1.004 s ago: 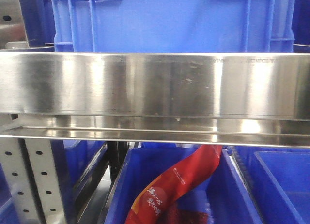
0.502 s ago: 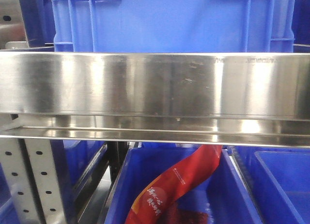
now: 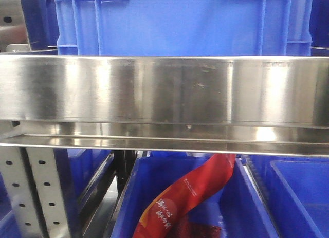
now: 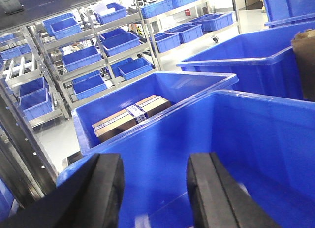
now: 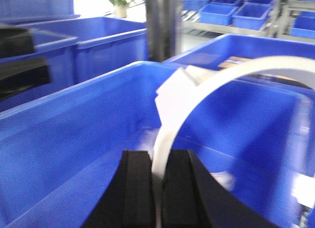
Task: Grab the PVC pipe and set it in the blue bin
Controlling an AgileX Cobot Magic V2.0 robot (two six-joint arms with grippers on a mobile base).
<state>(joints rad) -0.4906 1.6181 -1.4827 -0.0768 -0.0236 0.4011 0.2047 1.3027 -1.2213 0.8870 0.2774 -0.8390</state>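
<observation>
The right gripper [image 5: 158, 181] pinches the white curved PVC pipe [image 5: 197, 87] over the blue plastic bin [image 5: 74, 139]; next, release.

Almost nothing differs from a second ago in my front view. Only the bright glare bands on the steel shelf rail [image 3: 164, 89] shift a little sideways along its face. The wrist views have no earlier pictures, so I cannot tell any change there.
</observation>
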